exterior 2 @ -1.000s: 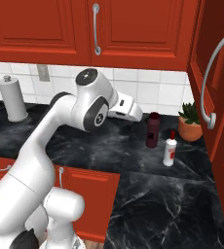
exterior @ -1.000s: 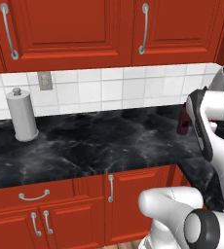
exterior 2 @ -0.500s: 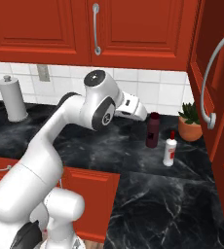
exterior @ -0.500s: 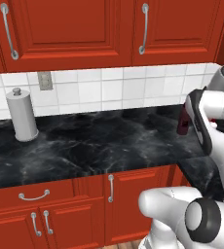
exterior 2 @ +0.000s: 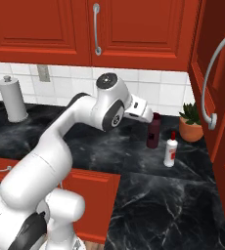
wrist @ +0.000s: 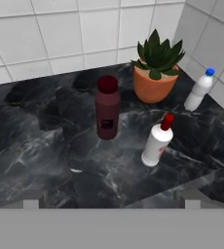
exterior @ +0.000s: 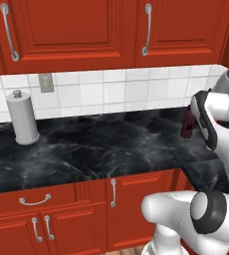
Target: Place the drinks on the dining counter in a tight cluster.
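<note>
Gripper [exterior 2: 148, 116] wide, empty, short of maroon bottle [wrist: 107, 114]. Rigid, light, probably slick, tippy; grasp mid-body. White bottle [wrist: 156, 143] at 4 o'clock, close.

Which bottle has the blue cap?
The small pale bottle in the corner by the tiled wall, right of the potted plant. The maroon bottle has a dark cap, and the white bottle has a red one.

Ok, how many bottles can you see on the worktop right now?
3. Maroon bottle mid-counter, red-capped white bottle just beside it, blue-capped bottle against the tiled wall past the plant. Others may be out of sight.
</note>
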{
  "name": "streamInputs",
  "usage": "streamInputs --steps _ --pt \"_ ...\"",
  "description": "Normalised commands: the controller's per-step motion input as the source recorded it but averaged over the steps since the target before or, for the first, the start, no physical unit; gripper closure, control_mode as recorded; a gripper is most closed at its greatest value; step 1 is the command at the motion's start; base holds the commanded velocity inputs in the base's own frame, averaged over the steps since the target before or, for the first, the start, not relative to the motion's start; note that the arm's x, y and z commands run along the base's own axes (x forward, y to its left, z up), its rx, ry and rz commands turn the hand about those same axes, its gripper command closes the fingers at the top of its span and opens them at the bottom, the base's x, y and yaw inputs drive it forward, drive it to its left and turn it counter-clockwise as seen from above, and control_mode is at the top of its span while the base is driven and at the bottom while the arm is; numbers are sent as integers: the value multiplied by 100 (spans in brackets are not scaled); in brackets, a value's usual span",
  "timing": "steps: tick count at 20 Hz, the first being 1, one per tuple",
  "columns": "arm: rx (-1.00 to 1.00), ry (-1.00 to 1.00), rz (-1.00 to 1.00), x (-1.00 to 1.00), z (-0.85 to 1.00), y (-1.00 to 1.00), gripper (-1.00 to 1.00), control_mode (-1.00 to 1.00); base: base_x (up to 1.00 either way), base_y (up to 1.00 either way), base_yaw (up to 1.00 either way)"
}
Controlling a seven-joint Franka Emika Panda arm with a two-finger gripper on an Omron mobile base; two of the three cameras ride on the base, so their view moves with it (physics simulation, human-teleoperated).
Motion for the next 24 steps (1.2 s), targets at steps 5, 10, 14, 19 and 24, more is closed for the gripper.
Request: streamInputs --steps 5,10,14,19,24 --pt "6 -2 0 21 -10 -7 -100 -100 0 0 0" --pt "3 0 0 26 -12 -3 -100 -100 0 0 0" --pt "0 0 0 26 -12 -8 -100 -100 0 0 0" --pt "0 0 0 29 -13 -6 -100 -100 0 0 0" --pt "0 0 0 26 -14 -11 -100 -100 0 0 0"
